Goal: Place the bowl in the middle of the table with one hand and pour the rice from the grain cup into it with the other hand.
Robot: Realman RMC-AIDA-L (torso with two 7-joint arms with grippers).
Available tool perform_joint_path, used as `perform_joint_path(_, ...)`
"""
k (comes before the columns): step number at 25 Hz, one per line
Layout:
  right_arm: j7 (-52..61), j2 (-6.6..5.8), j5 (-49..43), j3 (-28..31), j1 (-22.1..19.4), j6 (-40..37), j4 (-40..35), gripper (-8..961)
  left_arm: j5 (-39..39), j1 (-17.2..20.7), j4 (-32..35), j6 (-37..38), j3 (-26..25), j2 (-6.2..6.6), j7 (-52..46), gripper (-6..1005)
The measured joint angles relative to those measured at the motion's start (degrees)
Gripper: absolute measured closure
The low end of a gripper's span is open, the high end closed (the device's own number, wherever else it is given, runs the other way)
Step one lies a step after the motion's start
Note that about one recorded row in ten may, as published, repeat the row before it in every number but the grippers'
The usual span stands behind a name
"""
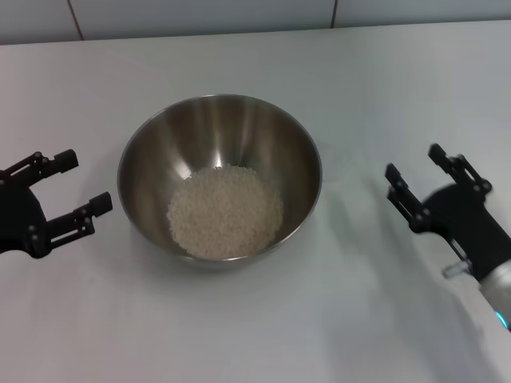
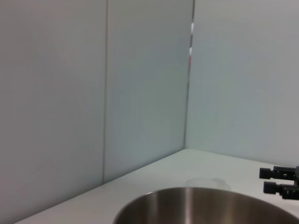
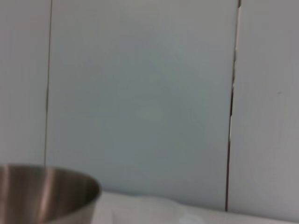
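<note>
Black left hand [image 1: 76, 187], right hand [image 1: 423, 171] — spread wide, empty, flanking bowl [image 1: 152, 152].

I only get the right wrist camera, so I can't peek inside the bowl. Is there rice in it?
Observer: Yes, the rice lies in a pale heap at the bottom of the bowl.
Operator: Where's the left hand?
Observer: The left hand is open to the bowl's left, not touching it.
Operator: And the other one?
Observer: The right hand is open on the right, well apart from the bowl.
</note>
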Motion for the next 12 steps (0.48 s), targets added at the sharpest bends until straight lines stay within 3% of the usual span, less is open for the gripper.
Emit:
perform_joint_path(2,2.9,-0.27,0.0,-4.3,-1.9,-6.9,-2.0,269,0.1,0.3,0.1,1.2,0.0,0.01,0.0,201)
perform_joint_path(5,4.7,-0.34,0.0,-8.9,-2.1,-11.4,-5.1,269,0.5,1.2,0.2,4.5,0.3,0.13,0.7,201)
perform_joint_path(10,11.0,-0.38,-0.1,-22.2,-1.7,-21.4,-15.0,268,0.7,4.8,-0.1,9.3,0.7,0.08,6.1,201)
perform_joint_path(12,17.3,-0.40,-0.1,-26.4,-1.2,-29.3,-21.9,268,0.7,5.8,-0.3,10.4,1.2,0.00,7.8,201)
